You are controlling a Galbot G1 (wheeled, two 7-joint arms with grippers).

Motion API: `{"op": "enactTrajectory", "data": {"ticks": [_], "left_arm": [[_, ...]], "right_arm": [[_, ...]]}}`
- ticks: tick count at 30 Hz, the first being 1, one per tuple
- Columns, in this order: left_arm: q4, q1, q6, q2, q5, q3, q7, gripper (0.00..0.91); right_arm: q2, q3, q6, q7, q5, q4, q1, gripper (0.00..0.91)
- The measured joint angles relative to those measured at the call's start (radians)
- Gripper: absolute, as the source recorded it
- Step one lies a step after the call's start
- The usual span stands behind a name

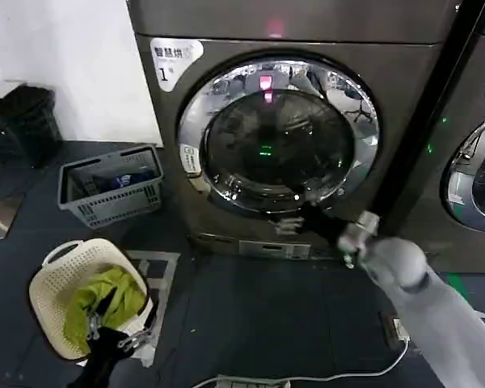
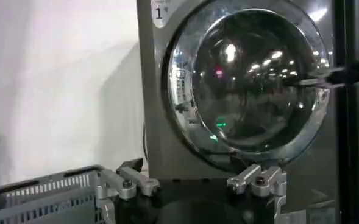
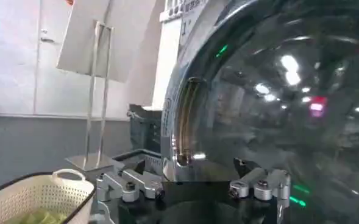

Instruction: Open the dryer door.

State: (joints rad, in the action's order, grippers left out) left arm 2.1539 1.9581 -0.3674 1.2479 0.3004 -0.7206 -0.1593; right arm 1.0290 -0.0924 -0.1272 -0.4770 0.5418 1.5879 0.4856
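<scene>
The dryer door (image 1: 279, 133) looks heavy, hard and slippery; its chrome ring's left edge should be pulled. The right tool (image 1: 349, 238), low right of centre, is seen released.

Head camera: mounted high, facing forward and down at the front of the machine stickered "1", taking in the whole dryer door (image 1: 278, 133), the floor before it, the grey basket (image 1: 111, 185) and the cream basket (image 1: 85, 296) to the robot's left. Left wrist camera: set low and farther back, facing the same door (image 2: 250, 76) over the left end effector (image 2: 194, 182), grey basket (image 2: 42, 195) at its edge. Right wrist camera: very close, chrome ring and glass (image 3: 277, 91) directly beyond the right end effector (image 3: 194, 182), cream basket (image 3: 30, 198) at one side. All three views share the door.
</scene>
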Motion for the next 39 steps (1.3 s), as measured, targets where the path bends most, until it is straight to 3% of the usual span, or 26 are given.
{"op": "enactTrajectory", "data": {"ticks": [10, 20, 33, 39], "left_arm": [[-0.001, -0.010, -0.004, -0.014, -0.014, -0.014, 0.000, 0.907], [0.009, -0.004, -0.011, -0.005, -0.031, -0.019, -0.001, 0.907], [0.019, 0.004, -0.012, 0.001, -0.041, -0.029, 0.004, 0.907], [0.018, -0.003, -0.002, -0.003, -0.043, -0.030, 0.008, 0.907]], "right_arm": [[0.147, -0.104, 0.003, 0.002, -0.059, -0.179, -0.153, 0.907], [0.265, -0.139, 0.024, -0.005, -0.092, -0.295, -0.214, 0.907], [0.335, -0.148, 0.022, -0.010, -0.106, -0.345, -0.231, 0.907], [0.311, -0.140, 0.002, -0.054, -0.055, -0.316, -0.214, 0.907]]}}
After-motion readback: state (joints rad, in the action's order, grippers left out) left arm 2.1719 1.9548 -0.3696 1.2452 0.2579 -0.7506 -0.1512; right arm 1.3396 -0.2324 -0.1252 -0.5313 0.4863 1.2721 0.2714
